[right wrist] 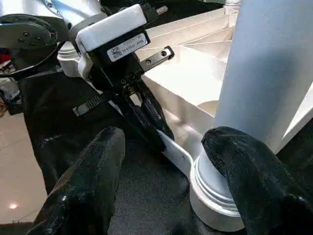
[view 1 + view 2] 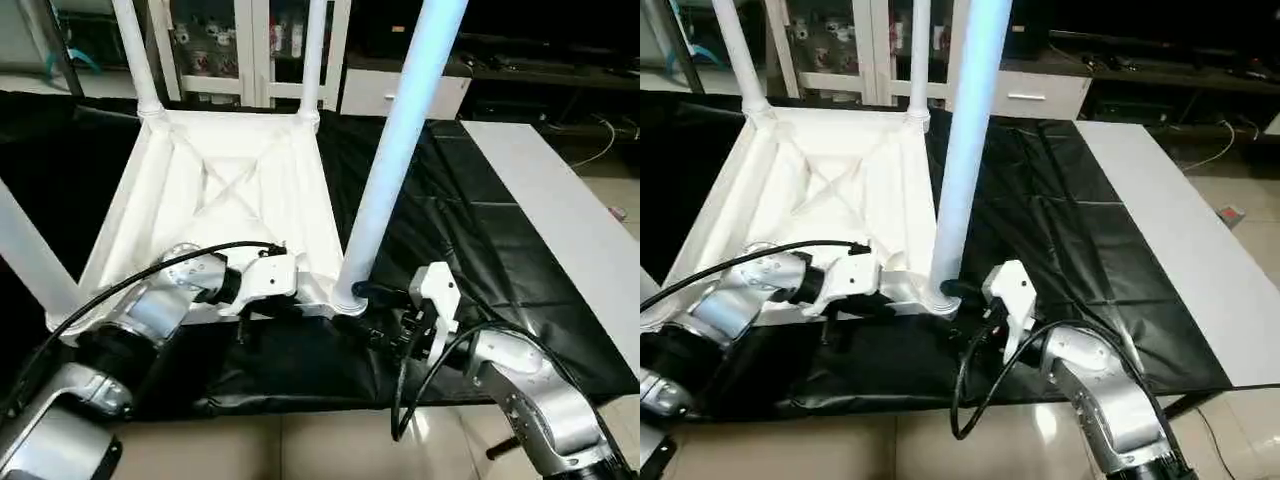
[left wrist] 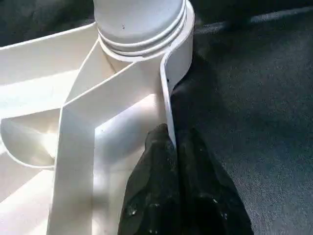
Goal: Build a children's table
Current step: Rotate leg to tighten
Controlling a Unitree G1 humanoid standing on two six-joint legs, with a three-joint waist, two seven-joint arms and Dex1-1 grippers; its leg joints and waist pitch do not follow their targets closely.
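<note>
The white tabletop (image 2: 215,185) lies upside down on a black cloth, its X-ribs facing up. Tube legs stand in its corner sockets: far left (image 2: 135,50), far right (image 2: 313,55), near left (image 2: 30,255) and near right (image 2: 400,150). My left gripper (image 3: 172,139) is shut on the thin near rim (image 3: 166,105), just beside the near-right socket (image 3: 178,54). My right gripper (image 1: 166,147) is open at the foot of the near-right leg (image 1: 266,73). One of its fingers (image 1: 244,176) rests against the leg's threaded base, and the other finger (image 1: 83,191) hangs free over the cloth.
The black cloth (image 2: 450,220) covers the work surface. A long flat white board (image 2: 560,200) lies along its right side. White cabinets (image 2: 240,50) and a drawer unit (image 2: 400,95) stand behind. Light floor shows at the near edge.
</note>
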